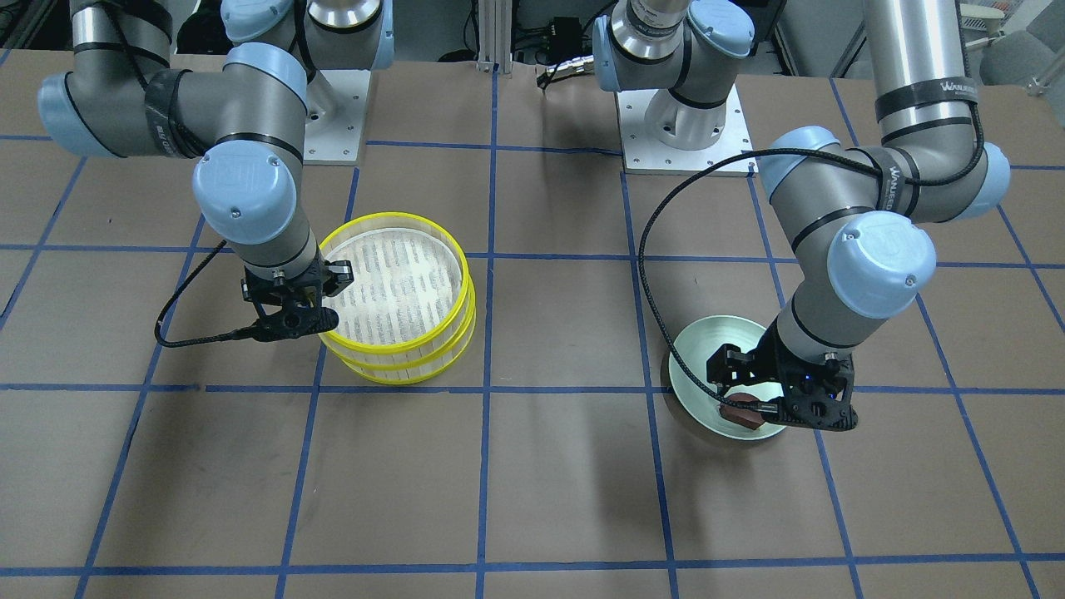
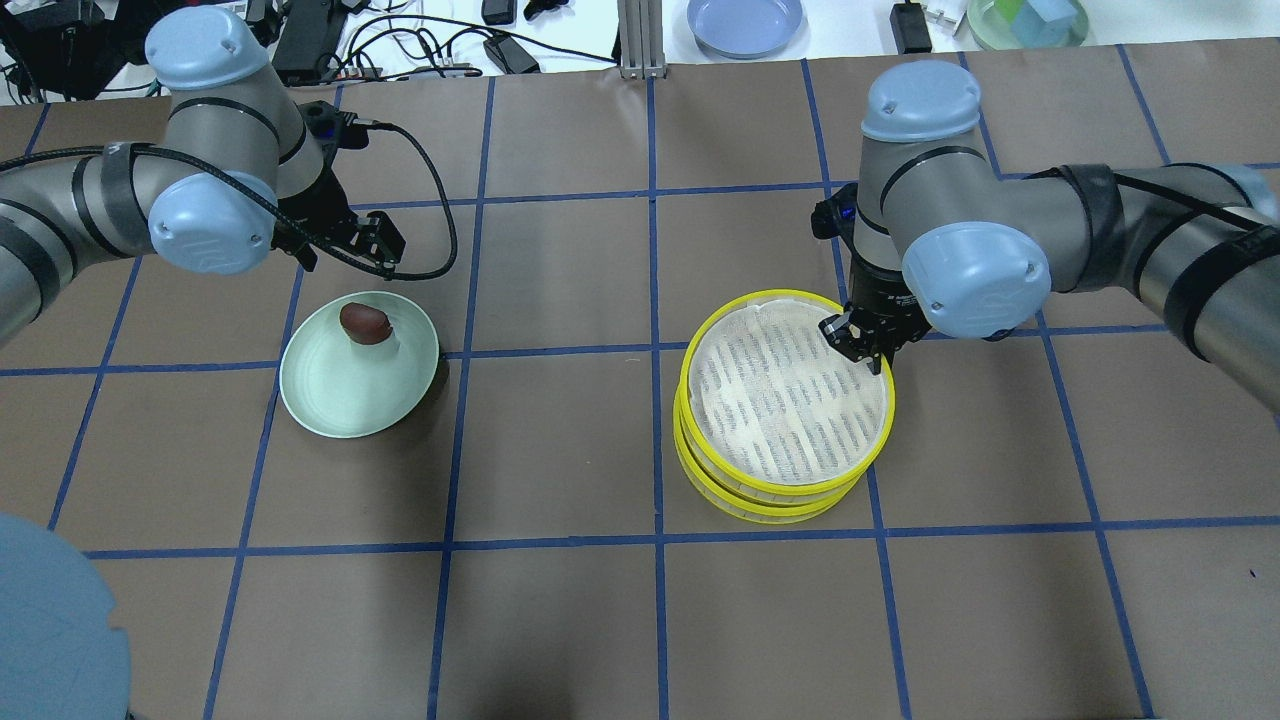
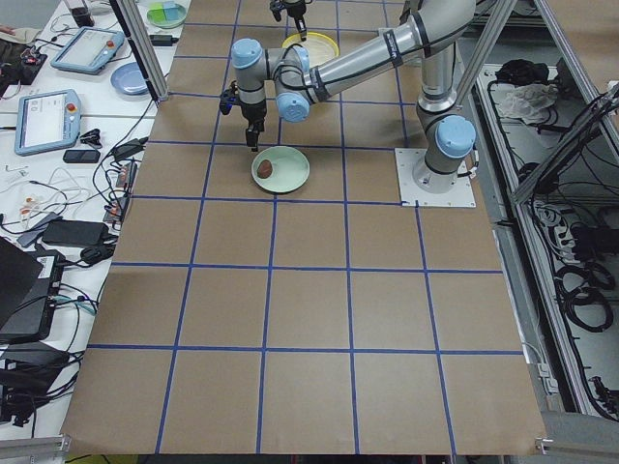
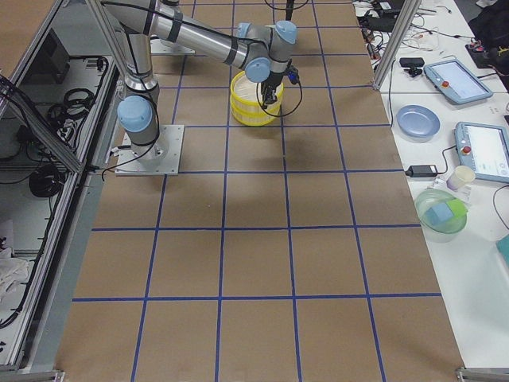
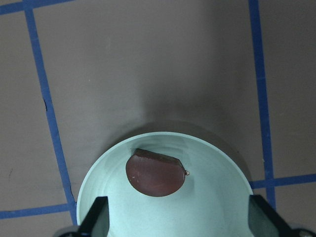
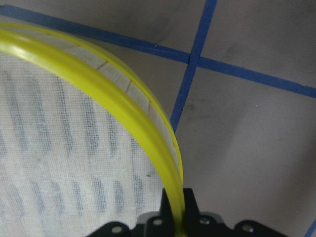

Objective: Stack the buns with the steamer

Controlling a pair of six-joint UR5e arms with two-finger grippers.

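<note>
Two yellow-rimmed steamer tiers (image 1: 399,359) sit stacked on the right of the counter (image 2: 560,620). The top tier's cloth liner is bare. Right gripper (image 2: 858,340) is at the far-right rim, and the wrist view shows its fingers straddling the yellow rim and closed on it. Left gripper (image 5: 177,222) hangs over the far edge of the pale green plate (image 2: 350,400), well left of the steamer, with fingers (image 5: 98,217) spread wide and holding nothing. The dark reddish-brown bun (image 2: 365,323) lies on the plate's far side, directly below that gripper. No cream-white bun shows in any view; whether it sits inside the lower tier cannot be told. Judgement: the step in hand is the pick of the brown bun. Next move: descend straight, close gently on the glossy lump, then carry it right to the steamer. A black strap (image 1: 948,90) on the left arm bears white lettering, seemingly "WANJEED", not certain.
</note>
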